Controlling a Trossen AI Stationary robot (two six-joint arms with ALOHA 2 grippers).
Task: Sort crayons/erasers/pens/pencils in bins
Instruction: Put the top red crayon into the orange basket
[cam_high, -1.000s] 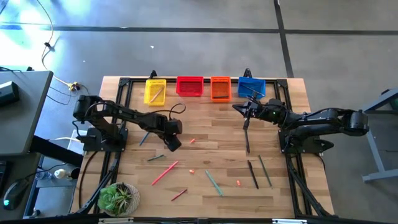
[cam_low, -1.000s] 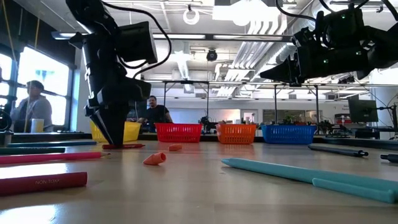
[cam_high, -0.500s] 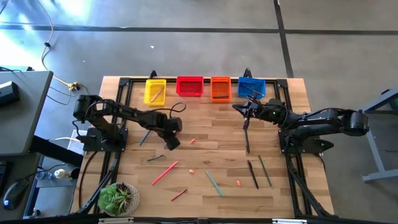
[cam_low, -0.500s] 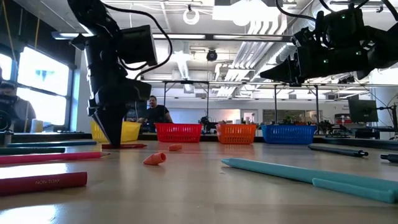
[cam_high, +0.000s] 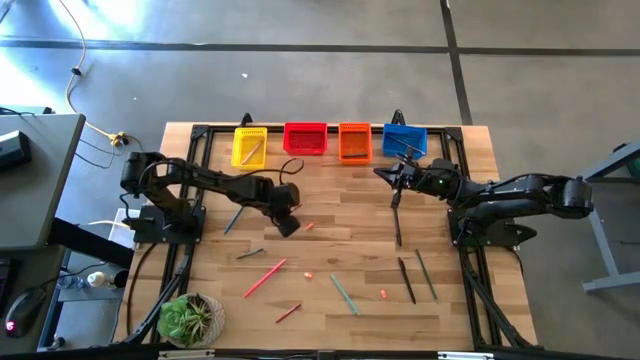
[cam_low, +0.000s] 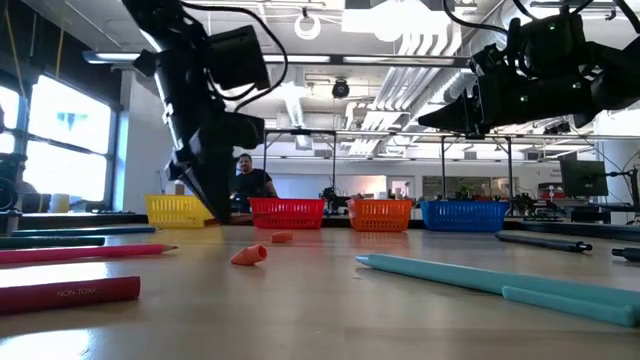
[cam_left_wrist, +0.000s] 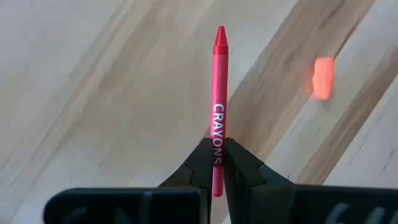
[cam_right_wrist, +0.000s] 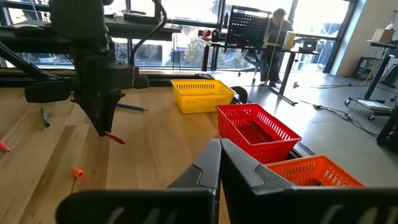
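Lying loose on the tabletop (cam_high: 330, 210) are pencils, dark pens and an eraser (cam_left_wrist: 323, 78) just beside the left tool (cam_left_wrist: 217, 163), nothing barring it. The yellow bin (cam_high: 249, 146) holds sticks; the red bin (cam_high: 305, 138) looks empty. The left tool has closed on a red crayon (cam_left_wrist: 217, 109) and lifted it. The right tool (cam_right_wrist: 220, 148) hangs shut near the blue bin (cam_high: 404, 139).

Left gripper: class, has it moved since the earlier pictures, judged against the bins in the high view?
Yes. The left gripper, shut on a red crayon, has shifted rightward: it was below the yellow bin, now nearer below the red bin.
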